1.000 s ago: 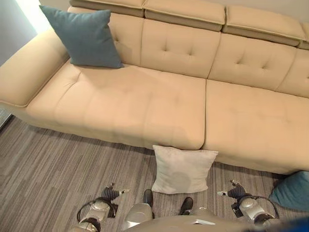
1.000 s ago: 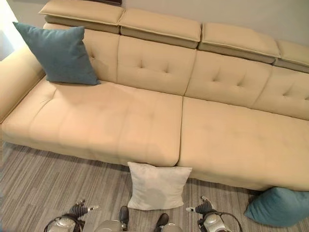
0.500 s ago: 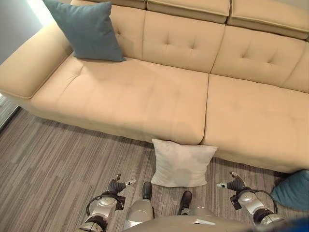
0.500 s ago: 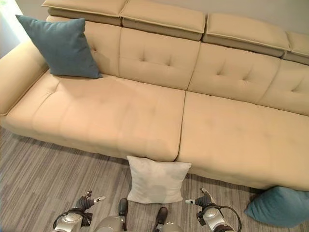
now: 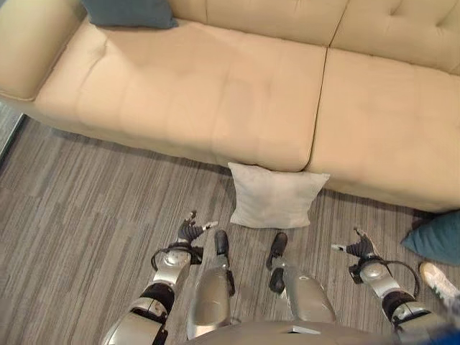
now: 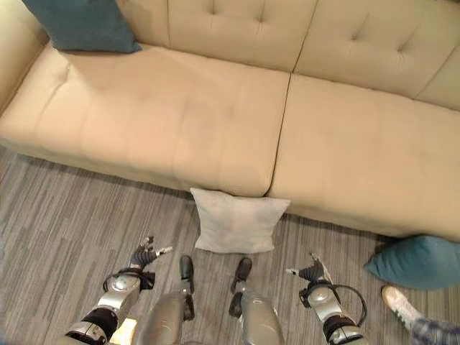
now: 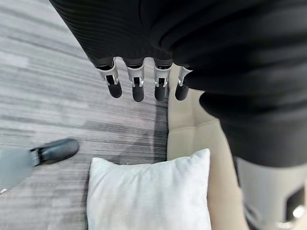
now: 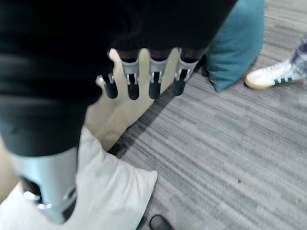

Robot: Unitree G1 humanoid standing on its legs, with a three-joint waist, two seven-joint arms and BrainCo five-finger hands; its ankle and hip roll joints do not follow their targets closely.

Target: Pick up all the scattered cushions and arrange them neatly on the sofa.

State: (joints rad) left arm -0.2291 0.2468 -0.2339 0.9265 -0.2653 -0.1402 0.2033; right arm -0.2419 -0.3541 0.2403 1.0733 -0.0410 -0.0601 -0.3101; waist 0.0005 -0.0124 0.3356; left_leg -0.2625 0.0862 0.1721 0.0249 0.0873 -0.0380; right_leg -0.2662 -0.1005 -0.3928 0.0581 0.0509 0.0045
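A: Where's the white cushion (image 5: pixel 277 202)?

B: On the grey striped carpet (image 5: pixel 86 201), leaning w/ its top edge against the front of the beige sofa (image 5: pixel 215 100), right below the seam btwn the two seat sections; nothing touching it.

A: Other cushions?

B: One teal cushion (image 6: pixel 79 25) up on the sofa at the robot's left end, against the backrest; a second teal cushion (image 6: pixel 417 260) on the floor at the robot's right, tucked by the sofa's base; a person's white sneaker (image 6: pixel 399 305) just beside it.

A: Hands?

B: Left hand (image 5: pixel 190 231) low over the carpet, left of the white cushion & apart from it; fingers (image 7: pixel 138 86) straight in a row, holding nothing; thumb sticks out sideways. Right hand (image 5: pixel 358 248) over the carpet btwn the white cushion & the floor teal one, touching neither; fingers (image 8: pixel 154 81) also extended, empty.

A: So both relaxed?

B: Yes; both spread, neither in contact w/ any cushion.
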